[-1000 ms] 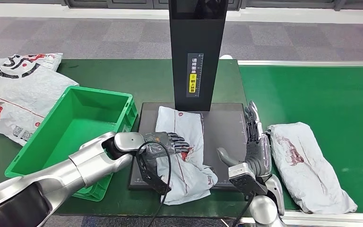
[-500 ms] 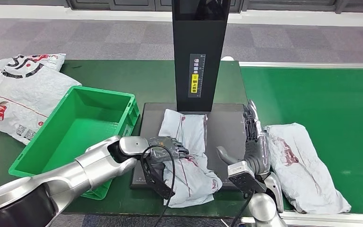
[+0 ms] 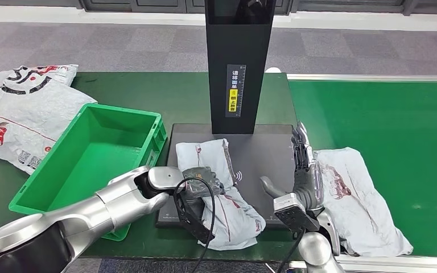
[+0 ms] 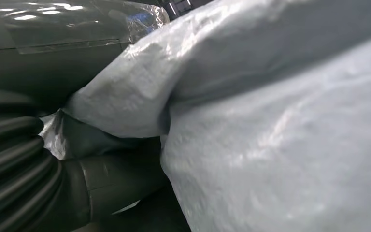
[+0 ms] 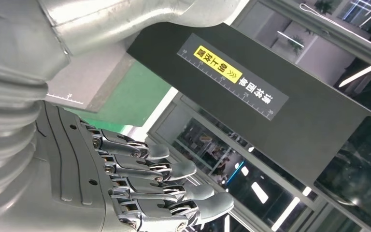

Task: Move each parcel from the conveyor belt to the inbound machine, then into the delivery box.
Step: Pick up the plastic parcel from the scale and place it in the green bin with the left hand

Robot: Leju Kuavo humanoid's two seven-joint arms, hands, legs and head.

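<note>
Now, left robot hand (image 3: 200,181) gripping parcel (image 3: 222,193), on scanner pad (image 3: 262,159)

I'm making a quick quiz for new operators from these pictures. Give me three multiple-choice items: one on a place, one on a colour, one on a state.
1. Where does the parcel gripped by the left hand lie?
A. in the bin
B. on the black scanner plate
C. on the floor

2. What colour is the bin?
A. green
B. blue
C. red

3. How is the right hand?
A. clenched on a parcel
B. fingers straight, holding nothing
C. inside the bin

Answers: 1 B, the plate shows beneath it. 2 A, its walls are green. 3 B, fingers extended beside the other parcel.
</note>
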